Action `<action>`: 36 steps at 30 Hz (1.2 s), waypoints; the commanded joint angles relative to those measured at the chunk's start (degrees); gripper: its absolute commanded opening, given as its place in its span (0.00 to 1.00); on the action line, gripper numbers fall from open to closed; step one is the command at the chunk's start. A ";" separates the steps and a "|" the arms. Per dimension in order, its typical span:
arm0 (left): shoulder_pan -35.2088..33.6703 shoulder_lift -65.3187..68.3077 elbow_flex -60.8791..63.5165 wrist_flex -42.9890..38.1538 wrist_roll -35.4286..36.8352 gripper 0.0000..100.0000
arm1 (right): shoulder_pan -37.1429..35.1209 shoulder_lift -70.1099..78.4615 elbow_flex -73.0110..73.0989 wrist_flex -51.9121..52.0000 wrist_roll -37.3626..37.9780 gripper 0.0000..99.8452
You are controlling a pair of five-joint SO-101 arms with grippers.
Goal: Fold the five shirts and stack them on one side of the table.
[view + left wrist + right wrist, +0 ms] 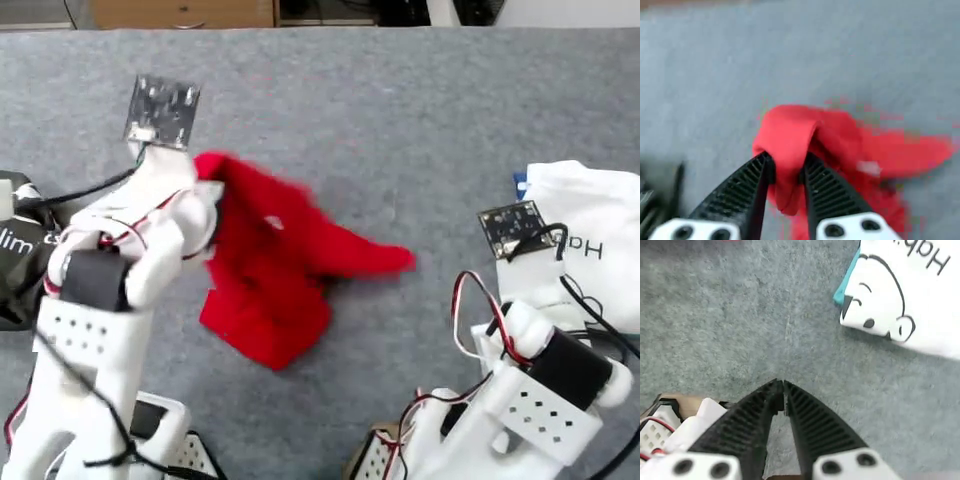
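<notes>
Clearly the left gripper (787, 171) pinches a bunched fold of the red shirt (265, 290), crumpled left of the middle of the table (420, 120). It seems light, soft and limp; a hem corner would hold better. The right gripper (783, 388), pressed together and empty, sits near the white shirt (590, 225).

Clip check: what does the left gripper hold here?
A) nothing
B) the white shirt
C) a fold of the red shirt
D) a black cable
C: in the left wrist view the left gripper is shut on a bunched fold of the red shirt, while the white shirt lies well apart from it.
</notes>
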 commanded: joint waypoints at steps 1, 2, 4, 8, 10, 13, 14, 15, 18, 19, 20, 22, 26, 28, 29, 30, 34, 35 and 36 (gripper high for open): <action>-9.58 -1.27 8.88 0.79 -7.47 0.02 | -4.35 -0.04 0.13 -1.23 0.09 0.00; -11.78 -1.27 11.43 0.79 -9.76 0.02 | -5.93 -0.04 0.13 -1.23 0.09 0.00; -15.91 -1.27 15.65 0.62 -14.86 0.02 | -9.27 -0.04 0.13 -1.32 0.09 0.00; -22.07 -1.27 20.13 0.88 -24.70 0.02 | -14.73 -0.04 0.04 -3.52 -2.11 0.00; -24.18 -1.27 20.66 0.97 -28.75 0.02 | -17.01 0.04 -0.04 -5.36 -4.48 0.00; -26.20 -1.27 20.66 0.97 -32.44 0.08 | -22.20 0.22 0.04 -6.51 -5.98 0.00; -26.81 -1.27 20.48 0.97 -32.70 0.12 | -24.04 0.92 0.04 -6.51 -6.07 0.00; -27.60 -1.27 20.40 0.97 -32.70 0.16 | -25.63 1.80 -0.22 -6.51 -6.15 0.00; -29.63 -1.36 18.55 1.05 -32.53 0.21 | -28.70 5.85 -1.63 -6.51 -7.65 0.00; -30.24 -1.36 17.85 1.23 -32.62 0.21 | -29.41 7.43 -2.77 -6.59 -8.09 0.00; -30.77 -1.36 16.79 1.85 -32.70 0.21 | -30.02 9.10 -4.09 -6.59 -8.44 0.00; -32.00 -1.36 14.15 4.04 -32.79 0.21 | -31.52 12.62 -7.52 -6.59 -9.05 0.00; -35.78 -1.36 10.02 7.65 -32.62 0.21 | -35.74 21.05 -15.16 -7.56 -9.58 0.00; -38.86 -1.36 8.97 8.62 -32.26 0.21 | -38.29 25.80 -19.21 -8.00 -9.58 0.00; -40.70 -1.36 8.79 8.70 -31.30 0.21 | -39.69 28.18 -21.14 -8.35 -9.58 0.00; -42.64 -1.36 8.70 8.35 -30.24 0.21 | -41.10 30.64 -22.99 -8.53 -9.58 0.00; -50.64 -1.36 8.97 8.26 -28.84 0.21 | -46.73 40.57 -29.85 -8.53 -9.58 0.01; -52.31 -1.36 9.14 8.26 -28.57 0.21 | -48.04 43.03 -31.60 -8.53 -9.58 0.01; -53.98 -1.27 9.23 8.26 -27.60 0.21 | -49.36 45.58 -33.36 -8.53 -9.41 0.01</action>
